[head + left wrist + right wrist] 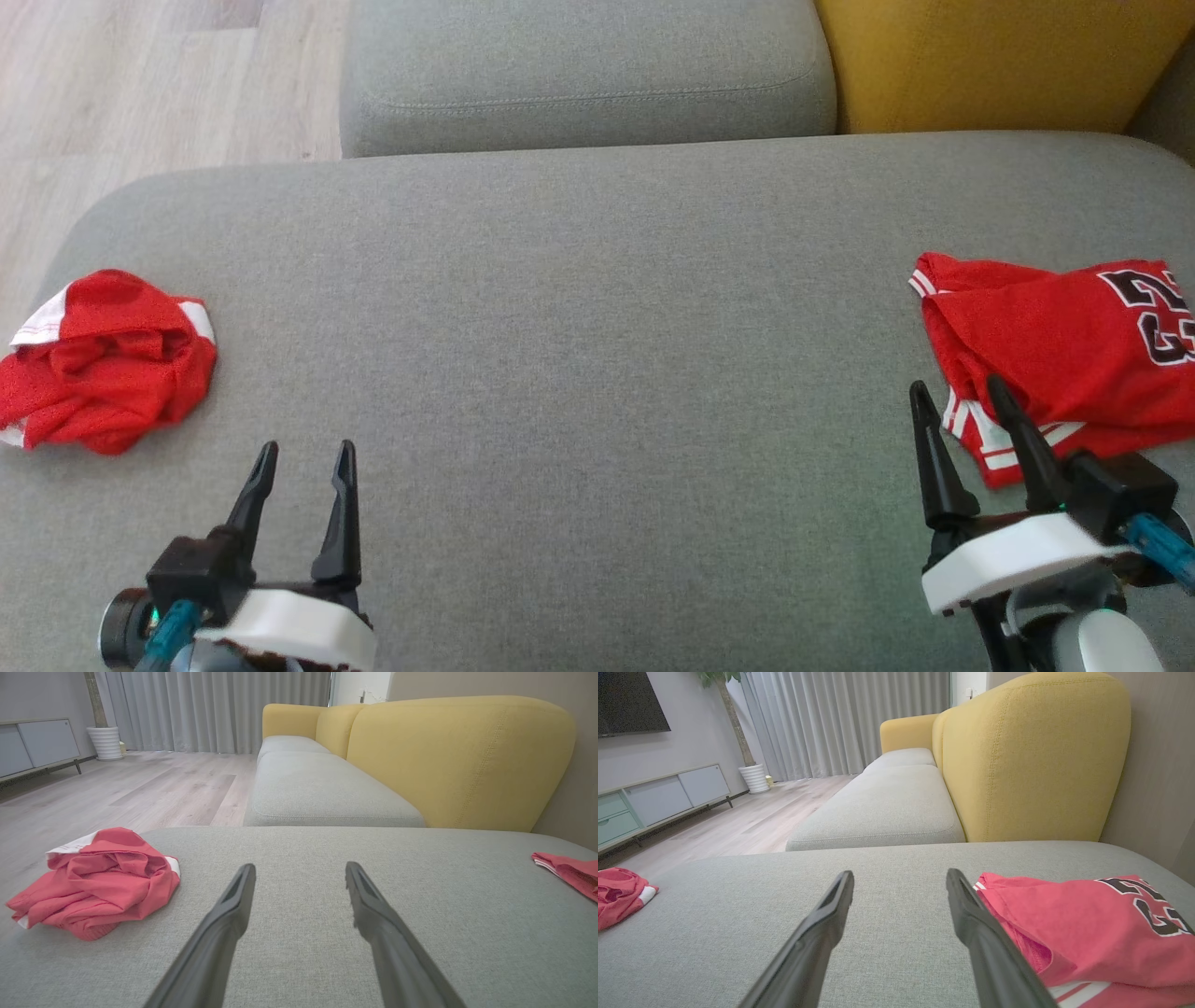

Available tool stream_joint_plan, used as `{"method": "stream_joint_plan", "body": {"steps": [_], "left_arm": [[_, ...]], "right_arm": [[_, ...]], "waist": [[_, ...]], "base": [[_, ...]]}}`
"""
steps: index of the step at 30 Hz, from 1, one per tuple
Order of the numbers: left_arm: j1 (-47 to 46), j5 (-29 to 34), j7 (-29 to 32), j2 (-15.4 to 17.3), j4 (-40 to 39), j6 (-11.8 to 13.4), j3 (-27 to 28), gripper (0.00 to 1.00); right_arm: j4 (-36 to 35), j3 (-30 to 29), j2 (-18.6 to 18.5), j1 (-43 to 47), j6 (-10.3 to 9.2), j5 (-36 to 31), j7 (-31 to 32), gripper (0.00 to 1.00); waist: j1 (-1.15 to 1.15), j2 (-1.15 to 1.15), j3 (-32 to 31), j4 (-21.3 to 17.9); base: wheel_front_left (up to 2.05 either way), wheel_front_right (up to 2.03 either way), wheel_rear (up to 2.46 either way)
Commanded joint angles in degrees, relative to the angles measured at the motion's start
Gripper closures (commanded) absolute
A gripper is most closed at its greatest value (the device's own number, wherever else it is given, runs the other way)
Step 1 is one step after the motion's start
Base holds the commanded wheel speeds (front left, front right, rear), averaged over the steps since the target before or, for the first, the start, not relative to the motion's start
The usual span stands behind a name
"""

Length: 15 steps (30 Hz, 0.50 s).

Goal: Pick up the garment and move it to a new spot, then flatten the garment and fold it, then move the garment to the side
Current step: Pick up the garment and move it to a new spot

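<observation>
The crumpled garment [107, 359] is red with white trim. The jersey [1064, 350] is red, with white stripes at its edges and black numerals outlined in white. The seat [597, 327] is grey, the backrest [999, 61] mustard yellow, the floor [140, 75] pale wood-grain, the curtains [210, 709] grey.

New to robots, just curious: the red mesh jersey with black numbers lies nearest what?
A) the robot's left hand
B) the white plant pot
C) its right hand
C: the red mesh jersey with black numbers lies on the grey sofa cushion right beside the open right hand.
</observation>
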Motion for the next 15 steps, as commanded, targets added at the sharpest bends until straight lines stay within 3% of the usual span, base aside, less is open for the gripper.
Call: {"method": "stream_joint_plan", "body": {"steps": [1,10,15], "left_arm": [[-2.3,-0.5,-0.3,0.9,-2.0,0.4,1.8,0.00],[-2.9,-0.8,-0.5,1.2,-1.8,0.7,1.6,0.00],[-3.9,-1.0,-0.7,1.1,-1.8,0.8,1.6,0.00]], "right_arm": [[-2.1,1.0,-0.2,-1.8,-0.05,-0.4,0.0,0.00],[-2.5,0.7,-0.2,-2.1,-0.05,-0.7,0.0,0.00],[-3.9,0.9,-0.2,-2.1,-0.05,-1.2,0.0,0.00]], "waist": [[0.00,0.00,0.0,0.0],[0.00,0.00,0.4,0.6],[0.00,0.00,0.7,2.9]], "base": [[0.00,0.00,0.00],[0.00,0.00,0.00],[0.00,0.00,0.00]]}}
